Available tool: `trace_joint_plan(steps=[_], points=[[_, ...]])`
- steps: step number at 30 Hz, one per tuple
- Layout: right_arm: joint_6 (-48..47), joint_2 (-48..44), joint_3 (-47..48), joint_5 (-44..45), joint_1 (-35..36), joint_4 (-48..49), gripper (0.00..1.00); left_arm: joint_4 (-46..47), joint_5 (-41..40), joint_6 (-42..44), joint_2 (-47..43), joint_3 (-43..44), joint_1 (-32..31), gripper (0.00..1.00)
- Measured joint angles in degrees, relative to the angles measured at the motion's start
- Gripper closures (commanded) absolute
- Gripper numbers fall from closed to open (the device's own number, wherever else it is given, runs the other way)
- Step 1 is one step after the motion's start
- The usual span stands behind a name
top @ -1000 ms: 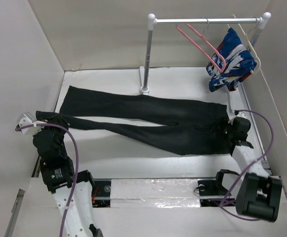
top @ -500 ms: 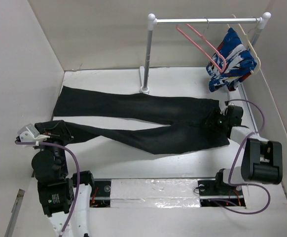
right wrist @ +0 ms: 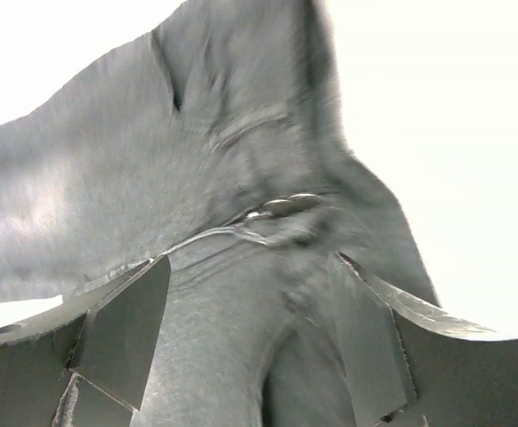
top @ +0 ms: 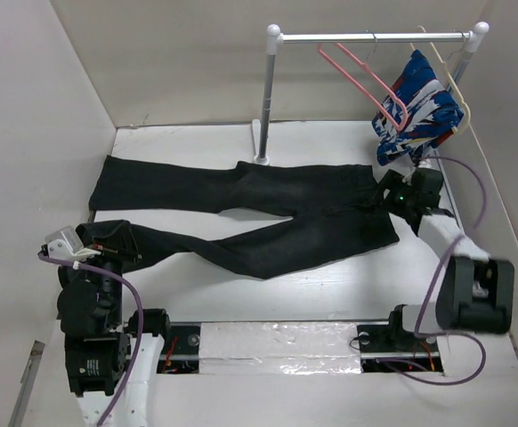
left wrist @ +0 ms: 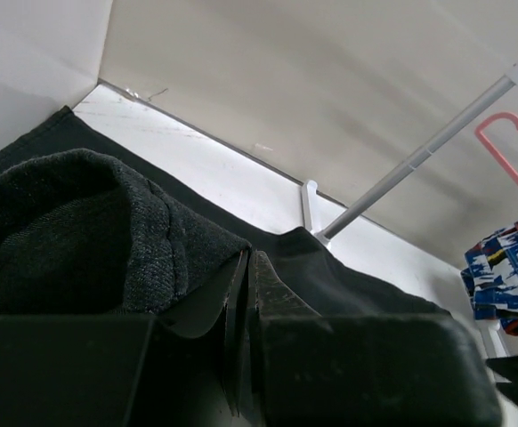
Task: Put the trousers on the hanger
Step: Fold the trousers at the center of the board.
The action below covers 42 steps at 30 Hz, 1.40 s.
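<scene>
Trousers [top: 268, 209] lie spread on the white table [top: 330, 285] just in front of the rail post [top: 263, 98]. The waist is to the right of the post and the 2 legs run off to its left. The pink hanger [top: 366, 76] hangs from the rail up and to the right of the post, well apart from the cloth. Beyond it are a cream-white hanger [top: 450, 80] and a blue, white and red garment [top: 416, 107].

The left gripper [left wrist: 246, 258], far left of the post and nearer the arms, is pinched tight on the hem of the near leg, with dark cloth heaped against its fingers. The right gripper [right wrist: 250, 302] sits at the waist, right of the post. Its jaws stand wide with the waistband between them, closing but not yet gripping it.

The step looks like gathering the trousers for carrying. The far leg lies loose by the foot of the post and could catch there. I would raise both ends evenly, keep the cloth lightly taut, and swing it clear to the post's right before aiming for the hanger bar.

No brand, label or writing can be read. A shiny metal fastening [right wrist: 281, 206] shows at the waist, but it is too blurred to tell more.
</scene>
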Motion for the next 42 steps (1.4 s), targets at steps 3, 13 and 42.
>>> trace_joint_plan(steps=[3,13,42], points=[[-1.0,-14.0,-2.6,5.8,-2.6,-4.2,0.42,0.0,-0.7,0.5,-0.1,-0.5,-0.5,1.0],[1.2,-28.9,-18.5,12.6,-6.5,-14.2,0.41,0.0,-2.5,1.2,-1.0,-0.7,-3.0,1.0],[4.2,-36.4,-6.1,20.8,-19.3,-26.5,0.96,-0.1,-8.1,0.8,-2.3,-1.2,-5.2,1.0]])
